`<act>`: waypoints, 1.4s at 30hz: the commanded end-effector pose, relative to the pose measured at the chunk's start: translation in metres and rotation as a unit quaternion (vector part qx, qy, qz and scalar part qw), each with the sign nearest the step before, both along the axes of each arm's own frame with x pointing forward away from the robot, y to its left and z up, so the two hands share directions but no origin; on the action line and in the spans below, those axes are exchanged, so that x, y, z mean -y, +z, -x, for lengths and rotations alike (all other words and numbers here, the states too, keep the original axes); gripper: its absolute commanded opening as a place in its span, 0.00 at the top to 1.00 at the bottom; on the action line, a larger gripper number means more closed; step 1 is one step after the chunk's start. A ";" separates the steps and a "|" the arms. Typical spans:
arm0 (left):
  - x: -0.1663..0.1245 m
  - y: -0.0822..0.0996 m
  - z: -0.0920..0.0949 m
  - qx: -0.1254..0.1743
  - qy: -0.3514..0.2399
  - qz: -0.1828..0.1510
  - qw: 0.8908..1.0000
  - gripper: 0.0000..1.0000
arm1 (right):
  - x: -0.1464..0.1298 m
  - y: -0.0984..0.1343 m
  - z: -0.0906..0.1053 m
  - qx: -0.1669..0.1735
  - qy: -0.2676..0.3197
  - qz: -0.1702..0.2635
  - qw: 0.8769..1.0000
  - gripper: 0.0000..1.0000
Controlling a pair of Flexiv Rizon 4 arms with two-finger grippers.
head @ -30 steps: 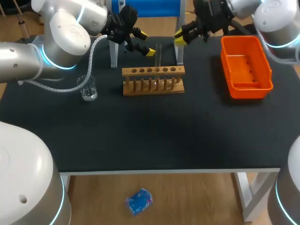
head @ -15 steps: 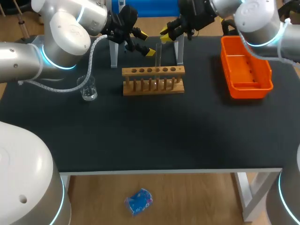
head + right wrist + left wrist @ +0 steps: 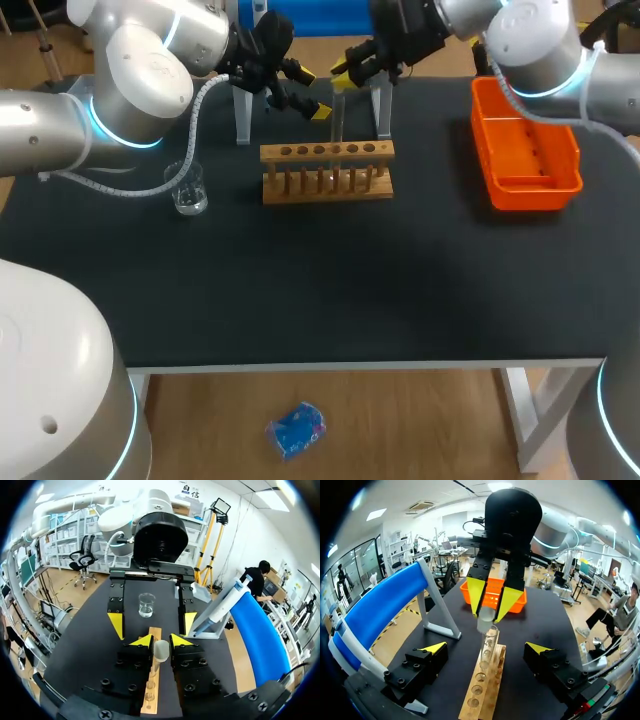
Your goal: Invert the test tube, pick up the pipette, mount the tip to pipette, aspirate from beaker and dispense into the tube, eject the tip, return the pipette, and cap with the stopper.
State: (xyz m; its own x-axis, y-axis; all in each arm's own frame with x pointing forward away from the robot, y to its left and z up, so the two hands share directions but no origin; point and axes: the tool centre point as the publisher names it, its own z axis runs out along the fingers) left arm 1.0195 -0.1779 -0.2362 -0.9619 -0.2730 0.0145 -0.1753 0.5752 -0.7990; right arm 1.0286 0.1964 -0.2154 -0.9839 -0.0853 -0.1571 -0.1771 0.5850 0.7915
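Right wrist view shows us our right gripper (image 3: 161, 642) pinching the pale stopper (image 3: 161, 651) just over the test tube (image 3: 487, 647) standing in the rack (image 3: 327, 172), so we judge capping is in hand and must next press it squarely down.

The left arm (image 3: 130, 70) and right arm (image 3: 530, 45) are clad in rounded silver-white shells, ringed at the joints with glowing cyan bands. A ribbed white cable (image 3: 200, 105) is looped along the left arm, behind its jaws. The jaws are borne on black blocks studded with screws (image 3: 102, 682), and each finger (image 3: 509, 600) is capped with a yellow wedge.
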 end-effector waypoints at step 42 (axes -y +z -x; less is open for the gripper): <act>0.000 0.001 -0.001 -0.001 -0.001 -0.001 1.000 0.00 | 0.004 -0.006 0.002 -0.019 0.000 0.004 1.000 1.00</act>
